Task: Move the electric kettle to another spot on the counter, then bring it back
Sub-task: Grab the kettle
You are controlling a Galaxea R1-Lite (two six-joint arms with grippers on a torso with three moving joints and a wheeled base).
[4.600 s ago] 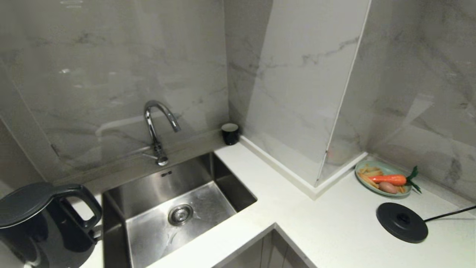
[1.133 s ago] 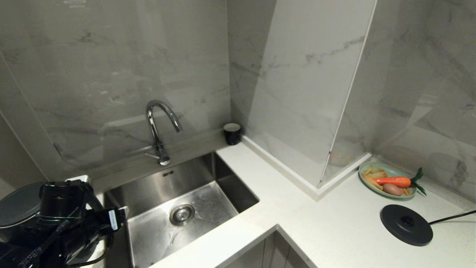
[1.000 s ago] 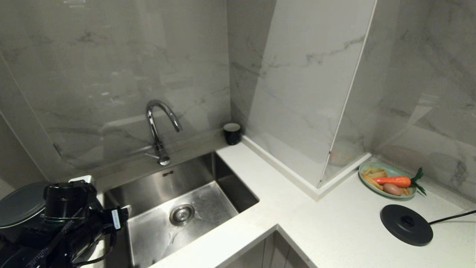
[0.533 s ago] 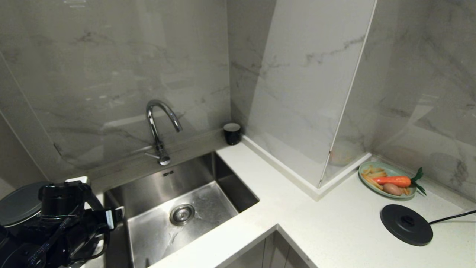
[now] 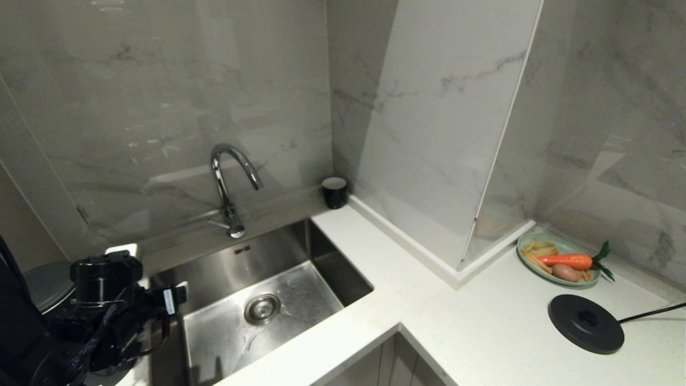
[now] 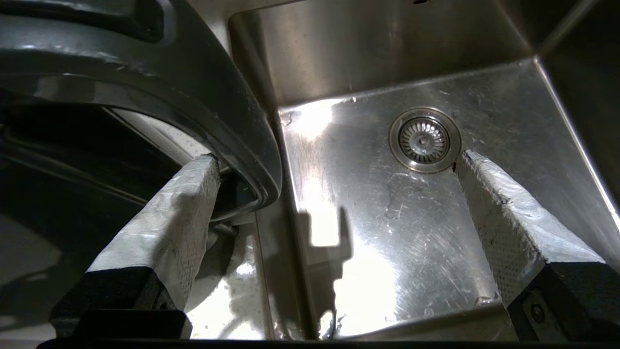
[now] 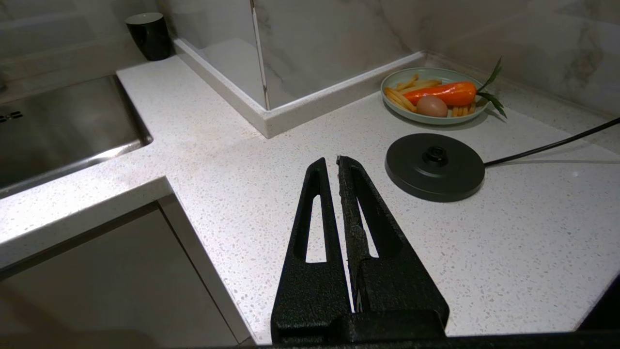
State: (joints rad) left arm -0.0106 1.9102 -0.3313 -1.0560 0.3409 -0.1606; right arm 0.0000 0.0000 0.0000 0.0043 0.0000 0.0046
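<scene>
Kettle (image 5: 45, 284) newly behind left arm (image 5: 21, 332)

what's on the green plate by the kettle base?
The green plate holds a carrot, a brownish egg-shaped item and pale fries. Whatever lies beneath the carrot is covered.

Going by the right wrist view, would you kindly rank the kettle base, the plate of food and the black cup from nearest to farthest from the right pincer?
1. Kettle base, just beside the right pincer.
2. Plate of food, beyond the base.
3. Black cup, far corner by the sink.
</scene>
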